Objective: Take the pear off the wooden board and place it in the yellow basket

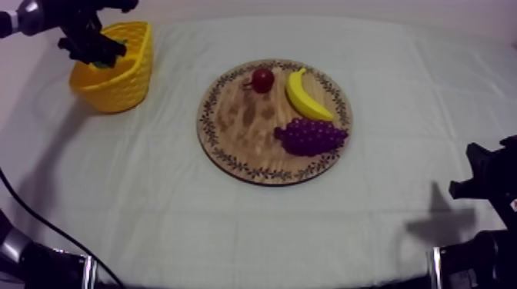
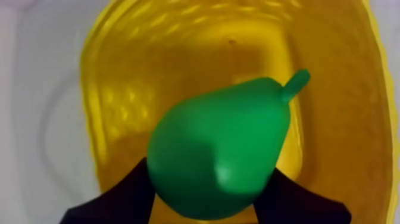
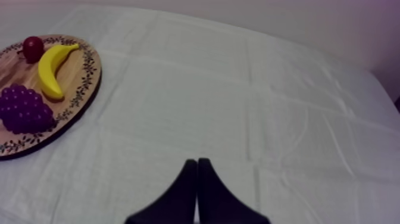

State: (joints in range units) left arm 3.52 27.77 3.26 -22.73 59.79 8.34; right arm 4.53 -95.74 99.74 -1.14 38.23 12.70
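Pear [image 2: 217, 152] clasped by left end effector [image 2: 208, 171], yellow basket [image 2: 178, 59] directly beneath

The pear [image 2: 220, 149] looks smooth and glossy, perhaps plastic; the board [image 1: 238, 127] is wood.

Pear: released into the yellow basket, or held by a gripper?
Held. The left gripper has its black fingers shut on the pear, over the yellow basket's inside. Whether it touches the bottom: cannot tell.
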